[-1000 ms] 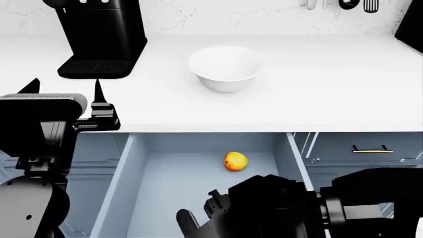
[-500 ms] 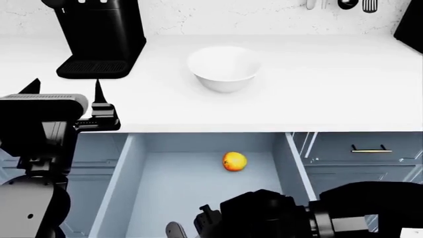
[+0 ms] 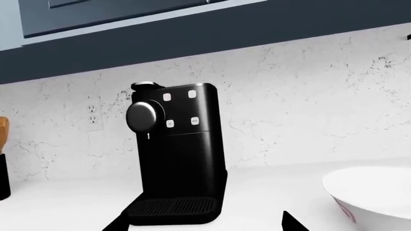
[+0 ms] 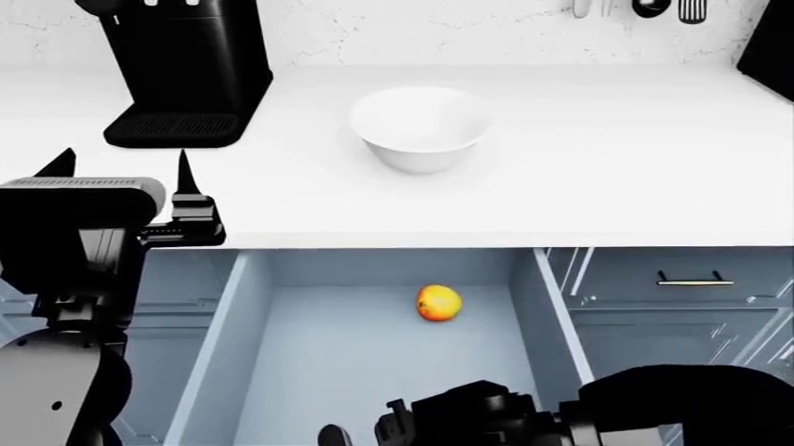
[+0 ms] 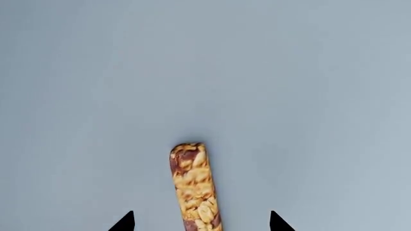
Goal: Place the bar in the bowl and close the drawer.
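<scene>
The bar (image 5: 194,187), tan and grainy, lies flat on the pale-blue floor of the open drawer (image 4: 226,344). My right gripper (image 5: 200,222) is open, and the bar's near end lies between its two dark fingertips without touching them. In the head view my right arm (image 4: 522,418) is low over the drawer's front and hides the bar. The white bowl (image 4: 419,125) stands empty on the counter and shows at the edge of the left wrist view (image 3: 376,202). My left gripper (image 4: 122,163) is open over the counter's front left, holding nothing.
A black coffee machine (image 4: 186,70) stands at the counter's back left, facing my left gripper (image 3: 202,226). A round yellow-orange fruit (image 4: 440,303) sits at the drawer's back. Cabinet doors with a handle (image 4: 694,279) are to the drawer's right. Utensils (image 4: 639,7) hang on the wall.
My right arm has drawn back and down toward the drawer's front, showing more of the drawer floor. The left arm, bowl and fruit have not moved.
</scene>
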Robot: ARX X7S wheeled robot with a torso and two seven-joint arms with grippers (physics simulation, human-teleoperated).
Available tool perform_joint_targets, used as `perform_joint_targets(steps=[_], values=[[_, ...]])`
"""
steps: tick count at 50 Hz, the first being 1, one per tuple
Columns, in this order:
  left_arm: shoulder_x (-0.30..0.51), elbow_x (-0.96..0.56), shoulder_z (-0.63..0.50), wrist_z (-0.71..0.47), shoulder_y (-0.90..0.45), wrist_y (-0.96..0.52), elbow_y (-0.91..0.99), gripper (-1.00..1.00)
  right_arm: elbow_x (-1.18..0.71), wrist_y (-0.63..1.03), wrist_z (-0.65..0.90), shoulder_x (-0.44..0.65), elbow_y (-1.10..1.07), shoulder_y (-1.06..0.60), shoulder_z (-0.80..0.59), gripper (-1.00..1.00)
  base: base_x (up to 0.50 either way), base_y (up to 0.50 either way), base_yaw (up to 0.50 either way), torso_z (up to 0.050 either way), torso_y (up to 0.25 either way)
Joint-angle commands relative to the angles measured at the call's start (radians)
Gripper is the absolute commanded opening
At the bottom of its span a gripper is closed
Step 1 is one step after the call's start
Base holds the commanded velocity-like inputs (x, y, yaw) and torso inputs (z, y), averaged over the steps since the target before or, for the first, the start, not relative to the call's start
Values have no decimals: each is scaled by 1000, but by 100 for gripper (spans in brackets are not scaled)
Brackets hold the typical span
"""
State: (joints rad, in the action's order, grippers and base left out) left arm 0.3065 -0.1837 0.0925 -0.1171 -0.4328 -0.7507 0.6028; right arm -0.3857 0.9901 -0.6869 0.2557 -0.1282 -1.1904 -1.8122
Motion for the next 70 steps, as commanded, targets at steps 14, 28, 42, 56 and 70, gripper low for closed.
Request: perform_joint_targets(steps=[14, 28, 42, 56, 70], values=[[7, -4, -19, -9, 56, 1, -7, 100, 28, -10, 32, -29, 82, 59, -32, 100, 0, 0, 0, 0, 0], [10, -9, -17, -13, 62, 6, -8, 100, 25, -4, 32, -41, 106, 85, -39, 100, 0, 0, 0, 0, 0], [14, -13, -10, -17, 83, 19, -9, 100, 49, -30, 25, -60, 176, 95, -63, -100, 0, 4, 4, 0, 0], [18, -19, -4, -23, 90, 19, 0, 100, 55, -19, 25, -58, 171, 86, -70, -100, 0, 5, 5, 0, 0], [20, -20, -10, -29, 85, 20, -8, 100, 39, 35, 12, -21, 58, 25, -60, -100, -1, 8, 8, 0, 0]])
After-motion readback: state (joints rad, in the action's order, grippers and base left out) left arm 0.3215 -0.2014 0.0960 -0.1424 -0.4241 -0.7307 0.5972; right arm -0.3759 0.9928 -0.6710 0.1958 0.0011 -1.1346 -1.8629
